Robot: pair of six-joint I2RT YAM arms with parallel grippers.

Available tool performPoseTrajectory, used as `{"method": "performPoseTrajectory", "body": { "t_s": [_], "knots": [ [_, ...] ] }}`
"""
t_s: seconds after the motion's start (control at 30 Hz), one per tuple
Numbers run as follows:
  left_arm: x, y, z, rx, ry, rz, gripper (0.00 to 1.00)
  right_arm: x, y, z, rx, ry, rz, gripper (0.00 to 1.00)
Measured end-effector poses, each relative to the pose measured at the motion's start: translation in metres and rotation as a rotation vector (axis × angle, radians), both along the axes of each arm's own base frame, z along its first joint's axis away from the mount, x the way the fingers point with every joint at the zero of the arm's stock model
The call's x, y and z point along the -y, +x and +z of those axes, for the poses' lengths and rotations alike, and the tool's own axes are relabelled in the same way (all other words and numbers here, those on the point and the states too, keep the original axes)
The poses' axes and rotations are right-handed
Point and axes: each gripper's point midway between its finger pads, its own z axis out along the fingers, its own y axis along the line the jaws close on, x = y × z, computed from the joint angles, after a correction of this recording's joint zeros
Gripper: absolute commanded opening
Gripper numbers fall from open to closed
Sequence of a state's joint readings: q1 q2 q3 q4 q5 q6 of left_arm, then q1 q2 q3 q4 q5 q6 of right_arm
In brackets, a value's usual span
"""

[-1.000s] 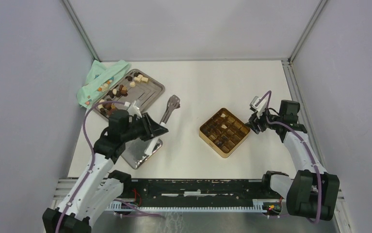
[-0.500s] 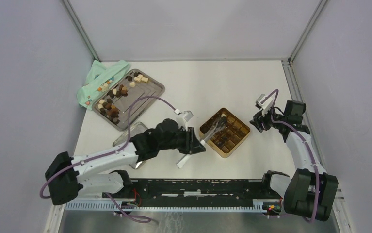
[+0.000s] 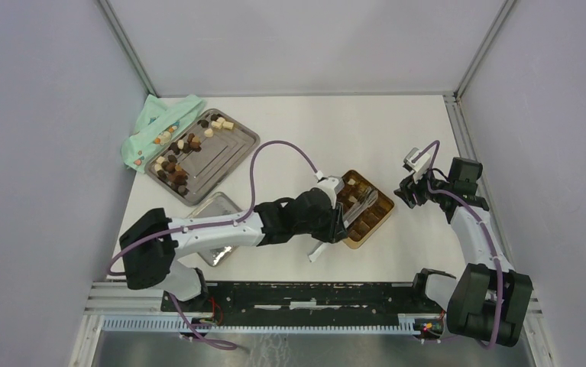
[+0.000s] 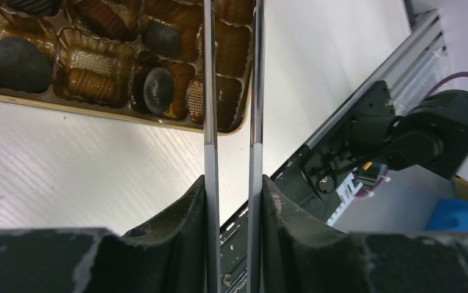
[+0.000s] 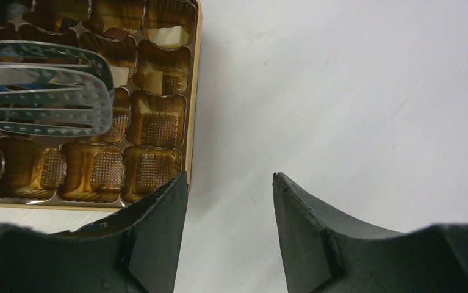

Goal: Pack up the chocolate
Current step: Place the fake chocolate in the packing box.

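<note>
We are in the middle of putting a piece into the box. Our left gripper (image 4: 234, 201) squeezes the two thin arms of the long silver metal tongs (image 4: 210, 122). Its fingers are part way closed around them. It holds the tong tips over the square gold tin (image 5: 193, 91) with the little plastic cups. We cannot tell if a piece sits between the tips. Our right gripper (image 5: 228, 183) is spread apart and holds nothing. It hangs just beside the right rim of the tin.

Some of the small brown and cream chocolate pieces (image 4: 11, 61) lie in cups of the tin. Other cups look bare. Many more pieces (image 3: 173, 164) wait on the big shiny metal tray (image 3: 236, 145) far to the left, next to the mint-green bag (image 3: 148, 126).

Next, we think the tongs must go low over a bare cup and let go softly, so nothing tips out. Then it is back to the tray for more.

The white table (image 3: 312, 130) is flat and smooth. Pale grey walls stand around it. A small shiny tray (image 3: 215, 205) lies at the near left.
</note>
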State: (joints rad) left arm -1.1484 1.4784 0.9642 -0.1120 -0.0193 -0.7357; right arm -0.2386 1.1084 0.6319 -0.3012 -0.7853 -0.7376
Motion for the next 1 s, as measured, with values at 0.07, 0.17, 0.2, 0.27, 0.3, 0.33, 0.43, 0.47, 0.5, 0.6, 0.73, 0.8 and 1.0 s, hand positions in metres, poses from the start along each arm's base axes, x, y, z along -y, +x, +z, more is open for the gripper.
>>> {"method": "performPoseTrajectory", "body": {
  "t_s": [0.07,0.17,0.2,0.27,0.3,0.33,0.43,0.47,0.5,0.6,0.73,0.8,1.0],
  "knots": [
    [0.001,0.002,-0.008,0.005,0.042,0.002,0.02,0.0,0.0,0.0,0.0,0.0,0.0,0.59],
    [0.0,0.005,-0.019,0.014,0.098,0.005,0.04,0.0,0.0,0.0,0.0,0.0,0.001,0.59],
    [0.0,0.006,-0.021,0.016,0.11,0.009,0.05,0.0,0.0,0.0,0.0,0.0,0.001,0.59],
    [0.0,0.008,-0.024,0.018,0.134,0.013,0.09,0.0,0.0,0.0,0.0,0.0,0.001,0.59],
    [0.0,0.009,-0.025,0.021,0.144,0.013,0.13,0.0,0.0,0.0,0.0,0.0,0.001,0.59],
    [0.0,0.01,-0.026,0.025,0.153,0.015,0.17,0.0,0.0,0.0,0.0,0.0,0.001,0.59],
    [0.002,0.011,-0.027,0.033,0.174,0.015,0.27,0.0,0.0,0.0,0.0,0.0,0.001,0.59],
    [0.003,0.011,-0.027,0.037,0.178,0.016,0.3,0.0,0.0,0.0,0.0,0.001,0.001,0.59],
    [0.003,0.012,-0.027,0.039,0.181,0.016,0.33,0.0,0.0,0.0,0.0,0.001,0.001,0.6],
    [0.003,0.012,-0.028,0.046,0.205,0.017,0.39,0.0,0.0,0.0,0.0,0.001,0.001,0.6],
    [0.002,0.013,-0.029,0.052,0.229,0.023,0.43,0.0,0.0,0.0,0.001,0.002,0.002,0.6],
    [0.003,0.013,-0.027,0.056,0.228,0.024,0.45,-0.001,0.0,0.0,0.001,0.003,0.003,0.6],
    [0.005,0.014,-0.023,0.064,0.223,0.029,0.44,-0.001,0.0,0.0,0.001,0.003,0.004,0.6]
  ]
}}
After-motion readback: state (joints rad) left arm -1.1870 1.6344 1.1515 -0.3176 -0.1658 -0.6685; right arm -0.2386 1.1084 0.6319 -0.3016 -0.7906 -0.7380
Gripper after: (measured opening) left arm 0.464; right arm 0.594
